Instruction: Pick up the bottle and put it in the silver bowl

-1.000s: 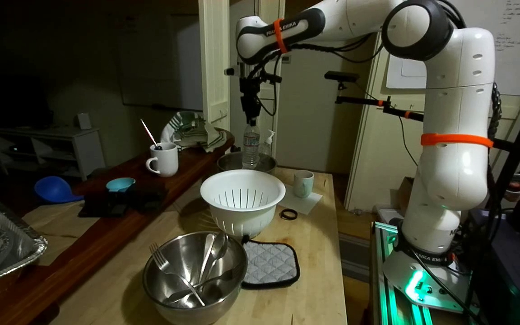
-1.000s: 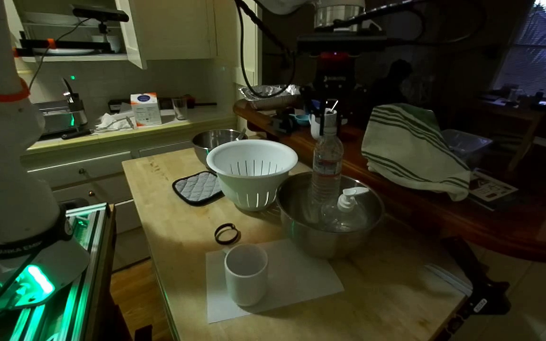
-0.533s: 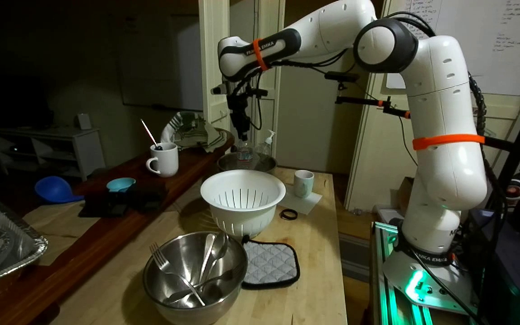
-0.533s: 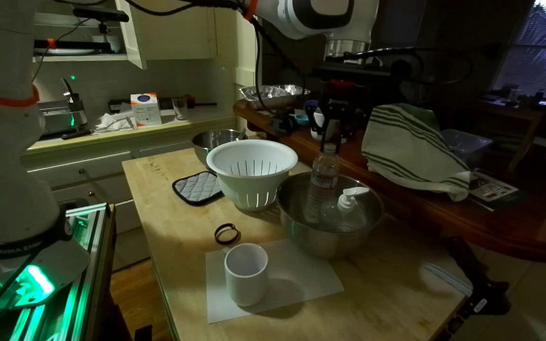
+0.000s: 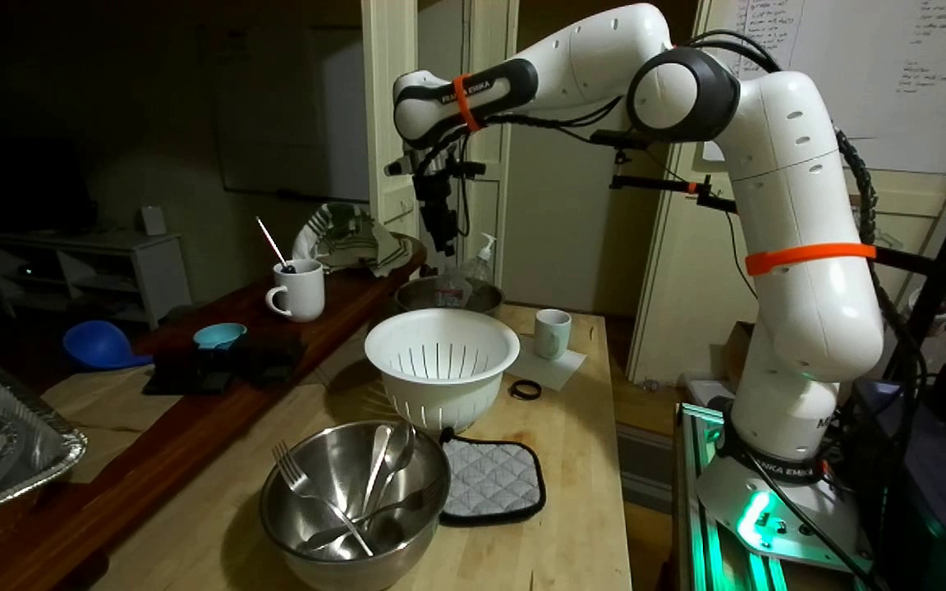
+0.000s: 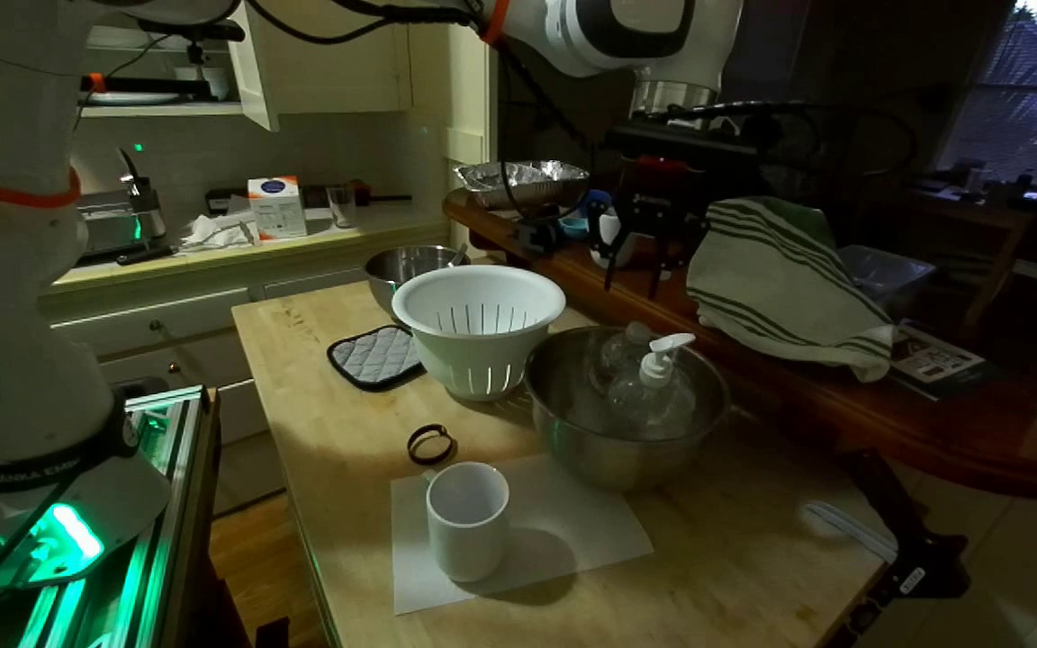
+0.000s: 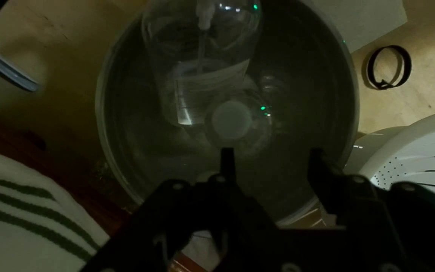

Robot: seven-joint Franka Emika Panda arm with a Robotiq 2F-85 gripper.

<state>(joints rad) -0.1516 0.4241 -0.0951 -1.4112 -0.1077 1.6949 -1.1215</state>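
The clear bottle (image 6: 619, 353) rests inside the silver bowl (image 6: 586, 450), leaning, with its cap up. In an exterior view it shows dimly (image 5: 450, 291) above the bowl's rim (image 5: 491, 297). In the wrist view its pale cap (image 7: 232, 120) faces the camera, and the bowl's rim (image 7: 354, 109) rings it. My gripper (image 6: 631, 288) is open and empty, a little above the bottle and apart from it. It shows in an exterior view (image 5: 445, 249) and in the wrist view (image 7: 272, 151), fingers spread. The bottle's lower part is hard to make out.
A clear pump bottle (image 6: 653, 400) stands in the same bowl, beside the bottle. A white strainer bowl (image 6: 478, 351) is close by. A mug (image 6: 469, 522), a black ring (image 6: 430, 445) and a striped towel (image 6: 780, 279) lie around. Another metal bowl (image 5: 292, 525) holds cutlery.
My gripper went down with the bottle into the bowl, then opened and let it go. The bottle has dropped lower and leans. The pump bottle shifted slightly.
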